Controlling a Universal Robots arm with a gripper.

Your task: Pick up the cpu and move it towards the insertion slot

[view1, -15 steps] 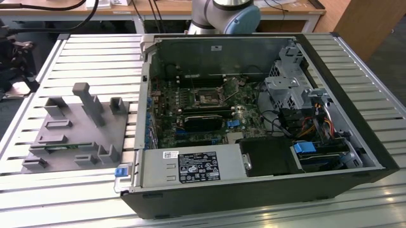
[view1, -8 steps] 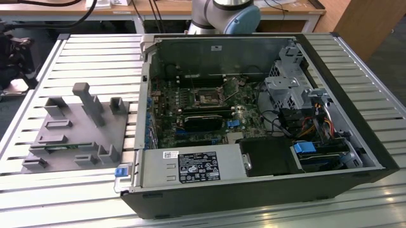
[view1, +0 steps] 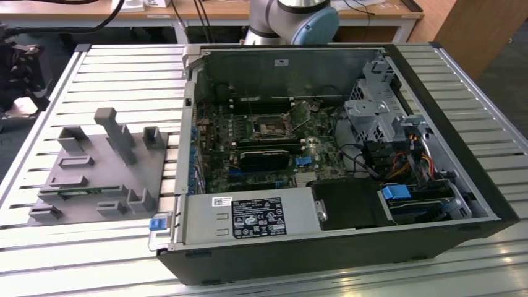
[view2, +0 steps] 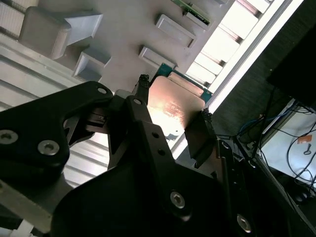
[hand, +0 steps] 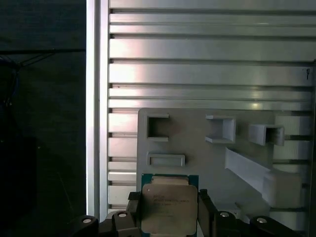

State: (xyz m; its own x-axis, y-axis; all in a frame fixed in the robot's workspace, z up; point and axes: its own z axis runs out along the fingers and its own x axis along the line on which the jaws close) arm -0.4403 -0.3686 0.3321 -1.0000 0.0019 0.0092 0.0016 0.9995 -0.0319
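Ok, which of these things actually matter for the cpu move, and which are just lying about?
In the job: the cpu, gripped at two edges by the gripper; the insertion slot inside the computer case.
Lying about: the grey plate and its blocks, the slatted table, the power supply.

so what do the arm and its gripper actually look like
The arm is a silver-grey tube with a light blue cap on its joint. The gripper is black throughout: flat, rounded linkage plates fastened with silver hex screws, ending in two narrow black jaws.
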